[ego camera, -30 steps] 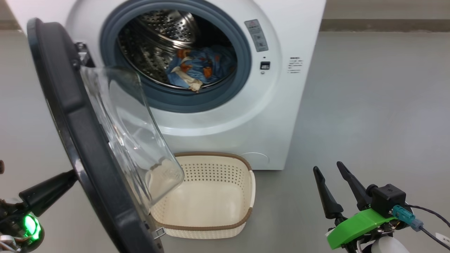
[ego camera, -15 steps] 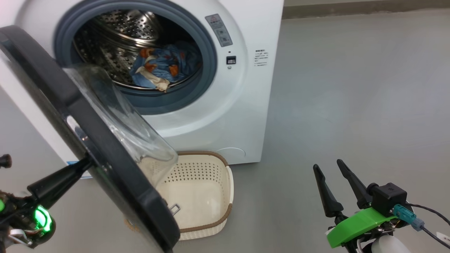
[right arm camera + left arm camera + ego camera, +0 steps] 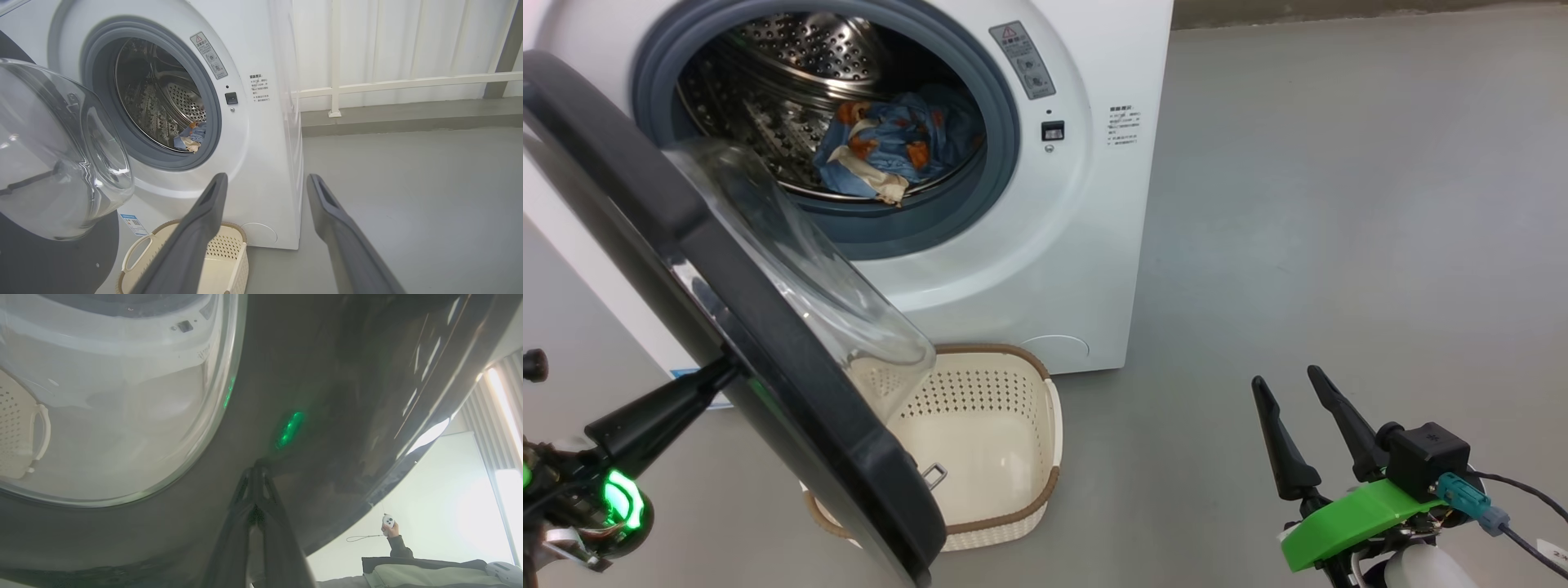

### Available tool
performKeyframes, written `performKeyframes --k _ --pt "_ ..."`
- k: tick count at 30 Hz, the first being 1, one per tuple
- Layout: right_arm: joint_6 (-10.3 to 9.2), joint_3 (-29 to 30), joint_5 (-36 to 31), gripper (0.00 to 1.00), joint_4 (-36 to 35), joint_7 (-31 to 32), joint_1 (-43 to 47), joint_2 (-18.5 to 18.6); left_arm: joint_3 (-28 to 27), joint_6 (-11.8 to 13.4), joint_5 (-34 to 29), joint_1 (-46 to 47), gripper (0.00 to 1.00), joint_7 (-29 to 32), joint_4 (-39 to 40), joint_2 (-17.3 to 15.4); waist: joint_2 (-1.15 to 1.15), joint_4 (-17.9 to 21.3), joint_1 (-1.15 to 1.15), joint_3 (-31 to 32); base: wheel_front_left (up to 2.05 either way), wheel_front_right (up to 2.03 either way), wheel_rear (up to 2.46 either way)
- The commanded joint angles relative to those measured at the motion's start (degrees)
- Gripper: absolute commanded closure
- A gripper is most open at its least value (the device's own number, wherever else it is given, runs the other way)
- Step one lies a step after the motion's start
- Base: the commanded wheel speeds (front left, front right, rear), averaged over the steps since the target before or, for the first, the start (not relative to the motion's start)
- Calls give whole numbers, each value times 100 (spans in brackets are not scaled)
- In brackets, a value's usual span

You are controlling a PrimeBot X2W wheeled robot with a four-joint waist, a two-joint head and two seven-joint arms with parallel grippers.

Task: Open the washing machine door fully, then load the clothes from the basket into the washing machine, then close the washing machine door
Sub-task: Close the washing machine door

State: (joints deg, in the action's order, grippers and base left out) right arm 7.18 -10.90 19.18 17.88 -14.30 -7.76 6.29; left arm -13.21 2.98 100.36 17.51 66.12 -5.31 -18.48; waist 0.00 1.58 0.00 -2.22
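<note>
The light blue garments with orange-brown figures (image 3: 890,151) lie inside the steel drum (image 3: 768,98) of the big white front-loading washing machine (image 3: 1054,269). The small cream perforated basket with its brown rim (image 3: 980,384), on the floor (image 3: 1339,204) in front, looks empty, so loading seems done and only closing is left. The round door with glossy black rim and bulging glass bowl (image 3: 727,327) stands half swung out, with the left gripper (image 3: 715,377), fingers pinched together, pressed on its outer face. The right gripper (image 3: 1282,377) hangs spread wide, empty, well aside. The basket sits under the door's lower edge and might foul the swing; a person's hand (image 3: 390,531) shows beyond the door
</note>
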Motion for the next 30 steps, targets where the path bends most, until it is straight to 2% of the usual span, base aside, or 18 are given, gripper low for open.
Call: performKeyframes --k 1,8,20,22,23,30 --pt "31 -87 -69 0 -154 -70 -136 4 -214 -57 1 309 100 9 167 -159 0 -40 0 16 0 0 0" --pt "31 -64 -74 0 -150 -70 -135 -5 -219 -168 -136 313 100 -104 232 -143 0 -114 0 27 0 0 0" --pt "31 -100 42 0 -118 -70 -111 107 -628 -804 -860 70 100 -849 195 -314 0 -103 0 168 0 0 0" --pt "31 -94 53 0 -125 -70 -105 116 -690 -904 -1086 30 41 -1094 246 -306 0 -102 0 176 0 0 0" --pt "31 -93 57 0 -129 -70 -104 119 -708 -946 -1173 12 0 -1203 278 -283 0 -100 0 180 0 0 0" --pt "31 -54 43 0 -203 -70 -109 132 -682 -1043 -2027 -243 0 -2194 859 -235 0 -77 0 157 0 0 0"
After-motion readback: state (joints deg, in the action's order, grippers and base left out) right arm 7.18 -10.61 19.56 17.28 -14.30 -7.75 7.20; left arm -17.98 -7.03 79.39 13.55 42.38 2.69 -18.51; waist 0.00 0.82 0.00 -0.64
